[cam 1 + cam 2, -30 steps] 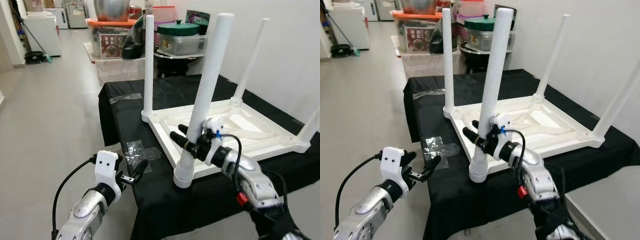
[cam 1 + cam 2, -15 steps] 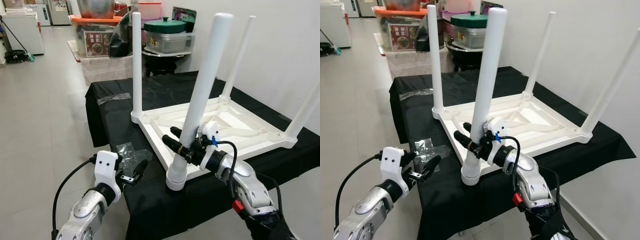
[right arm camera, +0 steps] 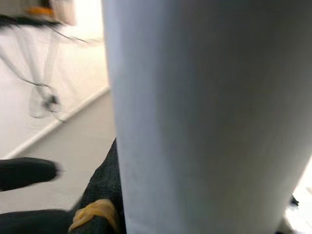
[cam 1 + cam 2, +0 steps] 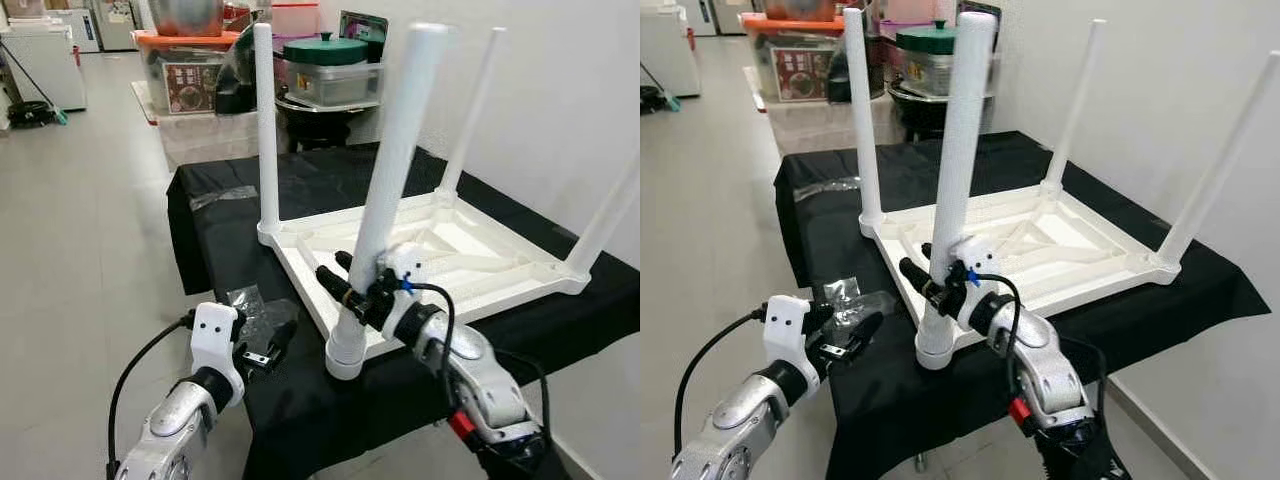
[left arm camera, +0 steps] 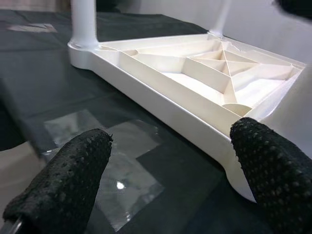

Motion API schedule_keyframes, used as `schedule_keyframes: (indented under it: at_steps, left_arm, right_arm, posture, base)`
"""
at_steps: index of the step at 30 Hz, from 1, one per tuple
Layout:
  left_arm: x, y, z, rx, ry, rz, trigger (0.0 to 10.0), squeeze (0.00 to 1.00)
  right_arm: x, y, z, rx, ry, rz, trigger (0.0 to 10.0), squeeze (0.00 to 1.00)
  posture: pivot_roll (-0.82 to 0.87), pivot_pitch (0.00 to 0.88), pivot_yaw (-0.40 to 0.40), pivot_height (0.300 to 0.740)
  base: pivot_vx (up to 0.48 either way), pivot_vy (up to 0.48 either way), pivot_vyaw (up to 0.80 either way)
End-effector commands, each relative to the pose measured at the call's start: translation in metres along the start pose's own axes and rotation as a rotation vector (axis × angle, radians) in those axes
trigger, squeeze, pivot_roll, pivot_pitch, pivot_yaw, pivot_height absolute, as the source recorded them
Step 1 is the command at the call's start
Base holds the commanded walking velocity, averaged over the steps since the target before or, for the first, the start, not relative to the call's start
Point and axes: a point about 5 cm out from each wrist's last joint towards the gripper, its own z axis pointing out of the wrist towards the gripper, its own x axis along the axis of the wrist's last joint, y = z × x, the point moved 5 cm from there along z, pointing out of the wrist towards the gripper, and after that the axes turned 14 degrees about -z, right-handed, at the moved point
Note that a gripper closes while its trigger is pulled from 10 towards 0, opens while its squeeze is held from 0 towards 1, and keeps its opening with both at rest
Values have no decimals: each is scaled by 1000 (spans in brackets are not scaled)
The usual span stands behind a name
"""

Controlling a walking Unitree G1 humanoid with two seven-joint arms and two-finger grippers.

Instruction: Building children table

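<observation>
Right claw (image 4: 352, 292) pinching nearest white plastic leg (image 4: 385, 190) low down, at 6 o'clock corner of upturned white plastic tabletop (image 4: 440, 250) on black-draped surface (image 4: 230, 215). Best kept upright while pressed firmly into socket. Left claw (image 4: 268, 348) spread, idle at 8 o'clock.

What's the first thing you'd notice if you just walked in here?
A white upside-down table lies on a black cloth, its legs poking up. The right tool is wrapped around the nearest leg low down, by the front corner. The left tool hovers open at the cloth's left edge, near some clear tape.
</observation>
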Motion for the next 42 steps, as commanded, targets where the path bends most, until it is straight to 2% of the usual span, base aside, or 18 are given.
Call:
schedule_keyframes:
  at_steps: [1, 5, 6, 7, 9, 11, 13, 17, 28, 30, 42]
  left_arm:
    - [-2, -3, 0, 15, -3, 8, 10000, 0]
    - [-3, -3, 1, 16, -1, 7, 10000, 0]
    - [-3, -3, 1, 16, -1, 7, 10000, 0]
    - [-2, -3, 1, 19, 0, 7, 10000, 0]
    - [-2, -3, 1, 19, 0, 7, 10000, 0]
    - [-3, -5, 0, 25, 2, 7, 10000, 0]
    - [-3, -5, 0, 25, 2, 7, 10000, 0]
    - [-3, -5, 1, 31, 4, 9, 10000, 0]
    - [-2, -7, 0, 40, 6, 13, 10000, 0]
    - [-3, -8, 0, 43, 5, 13, 10000, 0]
    - [-3, -10, 1, 46, 4, 18, 10000, 0]
  right_arm:
    - [-62, 4, -14, -88, -275, 34, 0, 0]
    - [-76, 12, -18, -241, -348, 96, 0, 0]
    - [-76, 12, -18, -241, -348, 96, 0, 0]
    - [-78, 18, -21, -307, -356, 125, 0, 0]
    - [-78, 18, -21, -307, -356, 125, 0, 0]
    - [-78, 32, -29, -449, -348, 148, 0, 0]
    - [-78, 32, -29, -449, -348, 148, 0, 0]
    - [-76, 47, -41, -616, -371, 103, 0, 0]
    - [-76, 57, -48, -719, -386, 92, 0, 0]
    - [-80, 60, -54, -774, -407, 123, 0, 0]
    - [-89, 65, -62, -855, -453, 173, 0, 0]
  posture:
    - [46, 0, -50, 740]
    - [51, 0, -60, 740]
    - [51, 0, -60, 740]
    - [50, 0, -61, 740]
    - [50, 0, -61, 740]
    - [50, 0, -62, 740]
    - [50, 0, -62, 740]
    - [51, 0, -60, 740]
    - [51, 0, -61, 740]
    - [52, 0, -62, 740]
    - [53, 0, -60, 740]
  base:
    - [0, 0, 0]
    - [0, 0, 0]
    - [0, 0, 0]
    - [0, 0, 0]
    - [0, 0, 0]
    - [0, 0, 0]
    - [0, 0, 0]
    - [0, 0, 0]
    - [0, 0, 0]
    - [0, 0, 0]
    - [0, 0, 0]
